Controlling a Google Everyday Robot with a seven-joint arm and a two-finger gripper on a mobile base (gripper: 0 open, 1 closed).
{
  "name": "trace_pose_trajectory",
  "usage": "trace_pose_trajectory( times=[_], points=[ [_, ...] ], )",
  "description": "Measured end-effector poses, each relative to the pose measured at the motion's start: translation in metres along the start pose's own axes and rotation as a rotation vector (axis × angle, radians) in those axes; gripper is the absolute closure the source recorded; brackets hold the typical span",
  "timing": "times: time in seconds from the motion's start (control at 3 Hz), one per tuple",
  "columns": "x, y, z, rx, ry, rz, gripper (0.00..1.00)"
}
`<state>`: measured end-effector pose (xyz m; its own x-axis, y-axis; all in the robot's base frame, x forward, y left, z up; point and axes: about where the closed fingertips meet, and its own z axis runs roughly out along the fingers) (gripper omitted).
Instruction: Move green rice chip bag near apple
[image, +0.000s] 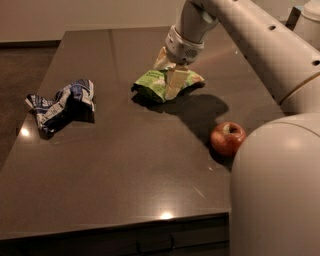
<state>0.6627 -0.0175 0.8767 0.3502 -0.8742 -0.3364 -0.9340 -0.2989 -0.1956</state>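
Note:
The green rice chip bag (159, 81) lies on the dark table (125, 165), at the back centre. My gripper (169, 71) comes down onto it from above, open. One pale finger (174, 84) stands in front of the bag's middle and the other (162, 57) behind it, so the bag sits between them. The apple (227, 138), red with a yellowish patch, sits to the right, nearer the front and well apart from the bag.
A crumpled dark blue-and-white snack bag (62, 105) lies at the table's left. My arm (250, 40) reaches in from the upper right, and its large pale body (280, 190) covers the front right corner. The table's front edge (115, 227) is close.

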Motion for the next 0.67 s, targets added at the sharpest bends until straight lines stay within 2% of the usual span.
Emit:
trace_pose_trajectory(
  times=[0.33, 0.67],
  points=[
    [-0.002, 0.004, -0.005, 0.003, -0.001, 0.015, 0.65],
    [-0.007, 0.016, -0.019, 0.026, 0.022, 0.059, 0.88]
  ],
)
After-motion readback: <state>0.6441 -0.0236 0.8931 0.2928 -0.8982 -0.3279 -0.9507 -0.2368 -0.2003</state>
